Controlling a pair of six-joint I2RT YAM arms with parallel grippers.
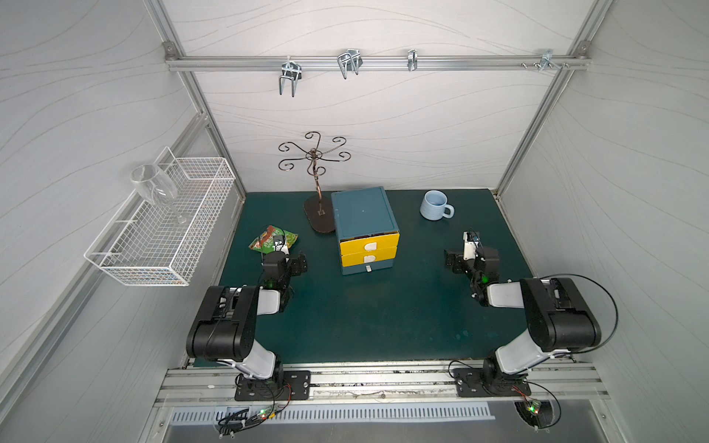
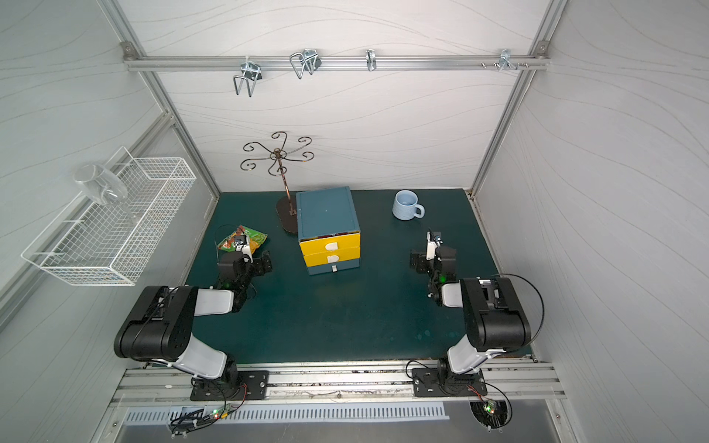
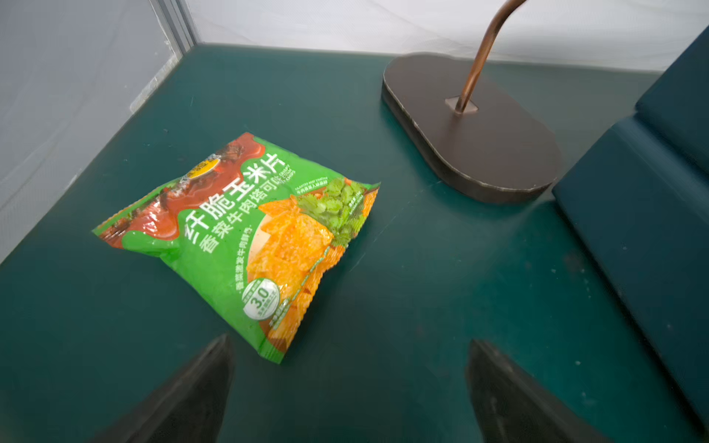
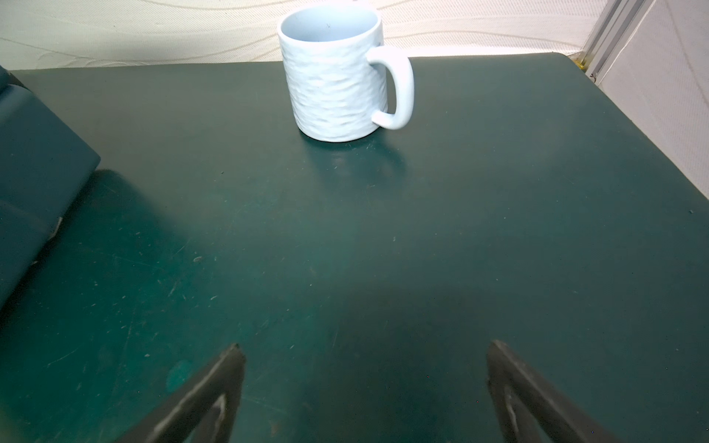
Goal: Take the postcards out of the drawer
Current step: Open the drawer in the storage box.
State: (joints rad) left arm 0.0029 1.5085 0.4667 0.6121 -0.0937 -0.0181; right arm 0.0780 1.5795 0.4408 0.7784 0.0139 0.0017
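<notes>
The postcards are hidden from every view. A small blue drawer cabinet [image 1: 364,209] [image 2: 326,211] stands at the middle back of the green mat, with two yellow drawer fronts [image 1: 369,242] and a blue one at the bottom, all pushed in. My left gripper [image 3: 351,345] hovers left of the cabinet with its jaws wide apart and nothing between them; a snack packet's corner lies just ahead of one fingertip [image 3: 224,345]. Right of the cabinet my right gripper [image 4: 362,347] is open over bare mat and holds nothing. The cabinet's side shows in both wrist views [image 3: 633,237] [image 4: 34,161].
A green-orange snack packet [image 1: 268,234] [image 3: 249,237] lies left of the cabinet. A copper hook stand [image 1: 319,220] [image 3: 472,130] rises beside the cabinet's back left corner. At the back right is a pale blue mug [image 1: 435,205] [image 4: 333,76]. On the left wall a wire basket [image 1: 161,234] carries a wine glass [image 1: 155,188].
</notes>
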